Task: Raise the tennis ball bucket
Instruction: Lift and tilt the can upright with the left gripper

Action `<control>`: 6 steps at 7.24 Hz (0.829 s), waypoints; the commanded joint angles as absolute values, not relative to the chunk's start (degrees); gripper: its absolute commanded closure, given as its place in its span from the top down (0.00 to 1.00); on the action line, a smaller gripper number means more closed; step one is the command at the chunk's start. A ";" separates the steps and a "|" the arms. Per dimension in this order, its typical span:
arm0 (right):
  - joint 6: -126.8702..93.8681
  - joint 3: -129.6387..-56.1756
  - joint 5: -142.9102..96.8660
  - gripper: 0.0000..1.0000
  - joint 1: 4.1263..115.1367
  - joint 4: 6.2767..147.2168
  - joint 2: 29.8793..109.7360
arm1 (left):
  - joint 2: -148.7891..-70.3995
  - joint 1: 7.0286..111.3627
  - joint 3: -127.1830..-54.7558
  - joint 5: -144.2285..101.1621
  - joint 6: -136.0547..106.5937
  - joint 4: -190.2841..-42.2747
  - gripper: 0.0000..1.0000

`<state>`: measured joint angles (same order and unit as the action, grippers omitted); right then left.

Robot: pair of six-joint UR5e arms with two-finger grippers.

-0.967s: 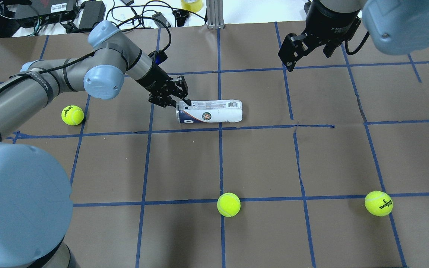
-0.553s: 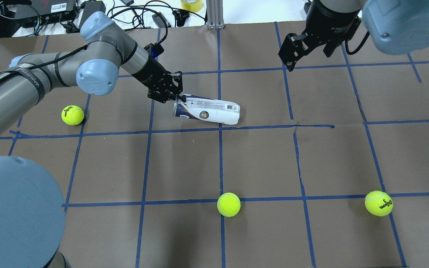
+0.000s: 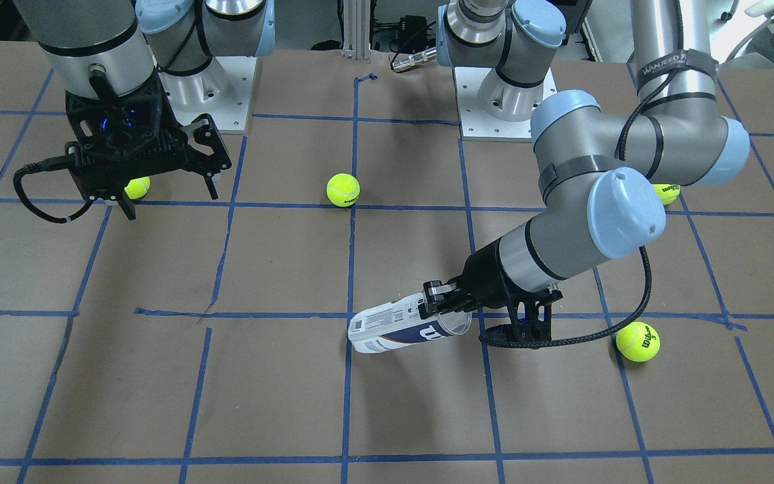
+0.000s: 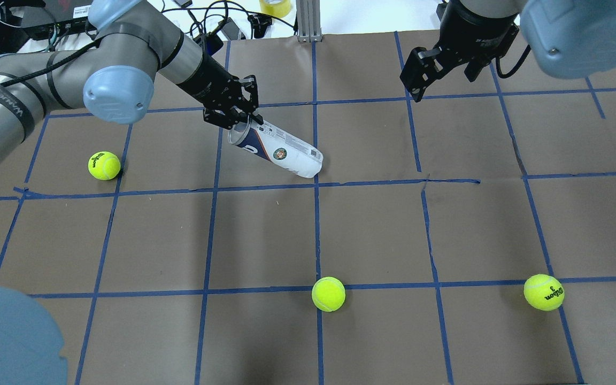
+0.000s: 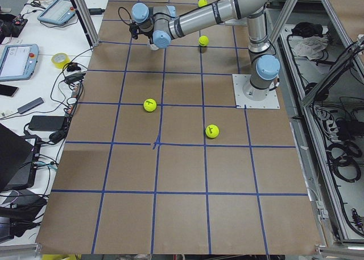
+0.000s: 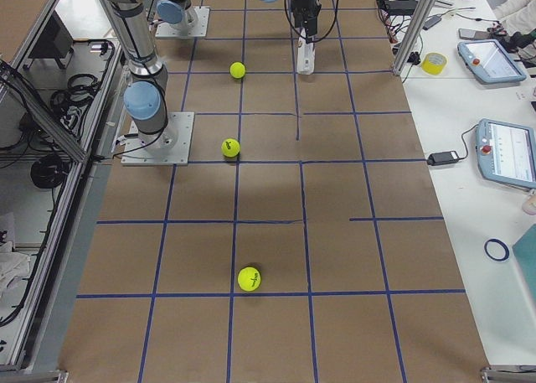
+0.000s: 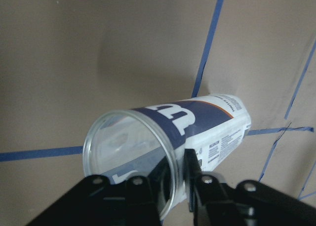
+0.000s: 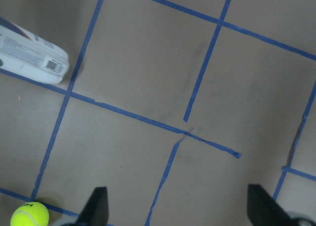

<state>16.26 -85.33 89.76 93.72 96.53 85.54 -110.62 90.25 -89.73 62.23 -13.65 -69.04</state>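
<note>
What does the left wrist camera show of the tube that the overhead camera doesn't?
Only the left wrist view: the tube's open mouth, see-through, with no ball showing inside, and the left jaws pinching its rim close up.

Only the overhead view: three tennis balls loose on the table, the round badge on the tube's label, and the right jaws open, well away from the tube.

Both: the tube tilted, held at its open end by the left jaws.

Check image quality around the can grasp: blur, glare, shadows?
Left wrist view: tennis ball can label sharp, mild reflections in its clear rim, left gripper dark and soft-focused. Overhead view: can crisp, shadows on the brown paper diffuse. Exterior left view: can too small to judge.
</note>
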 commanded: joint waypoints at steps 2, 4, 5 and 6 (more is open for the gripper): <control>16.17 -85.25 90.18 1.00 93.69 96.42 86.48 | -107.84 97.26 -87.37 80.33 -16.16 -58.77 0.00; 15.91 -85.25 90.00 1.00 93.69 94.59 87.27 | -110.29 102.12 -87.36 91.82 -15.92 -53.18 0.00; 14.95 -85.17 90.26 1.00 93.52 91.44 87.36 | -110.91 102.56 -87.10 92.28 -15.56 -53.52 0.00; 14.94 -84.56 90.26 1.00 93.69 91.41 87.28 | -111.88 103.26 -86.84 92.89 -14.51 -55.18 0.00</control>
<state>15.30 -85.06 90.18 93.63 92.71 87.24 -110.74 102.28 -87.14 91.47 -15.50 -54.12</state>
